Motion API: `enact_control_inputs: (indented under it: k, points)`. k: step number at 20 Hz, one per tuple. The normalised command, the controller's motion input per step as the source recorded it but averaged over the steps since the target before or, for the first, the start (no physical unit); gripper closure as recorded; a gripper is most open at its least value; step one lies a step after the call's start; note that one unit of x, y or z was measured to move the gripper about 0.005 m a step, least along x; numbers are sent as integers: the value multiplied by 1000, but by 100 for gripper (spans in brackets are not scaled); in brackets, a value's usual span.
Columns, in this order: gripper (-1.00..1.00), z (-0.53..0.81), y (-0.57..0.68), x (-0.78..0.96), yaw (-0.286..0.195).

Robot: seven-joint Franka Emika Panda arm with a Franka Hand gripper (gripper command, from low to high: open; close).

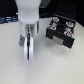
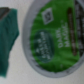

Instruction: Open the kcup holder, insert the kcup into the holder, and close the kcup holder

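Note:
The kcup [image 2: 50, 35] fills the wrist view from very close, its green foil top with white print facing the camera and its whitish rim around it. In the exterior view the pale shape [image 1: 28, 54] straight under my gripper [image 1: 27, 42] is its own white fingers. The fingers hang close together, and they look closed. The black kcup holder [image 1: 61, 38] stands to the exterior view's right, its tray slid out with coloured pods [image 1: 59, 25] showing in the round slots.
A teal, blurred object [image 2: 7, 44] lies beside the kcup in the wrist view. The pale tabletop [image 1: 60, 67] spreads around the holder. Dark objects [image 1: 7, 17] line the far edge behind the arm.

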Motion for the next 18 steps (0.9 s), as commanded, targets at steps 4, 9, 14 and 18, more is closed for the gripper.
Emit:
enact_control_inputs:
  k: [4, 9, 14, 18]
  points:
    - [100, 178, 48, -7, -39]
    - [100, 778, 267, 26, -52]
    - [100, 905, 378, 33, -29]
    - [100, 853, 477, 61, 5]
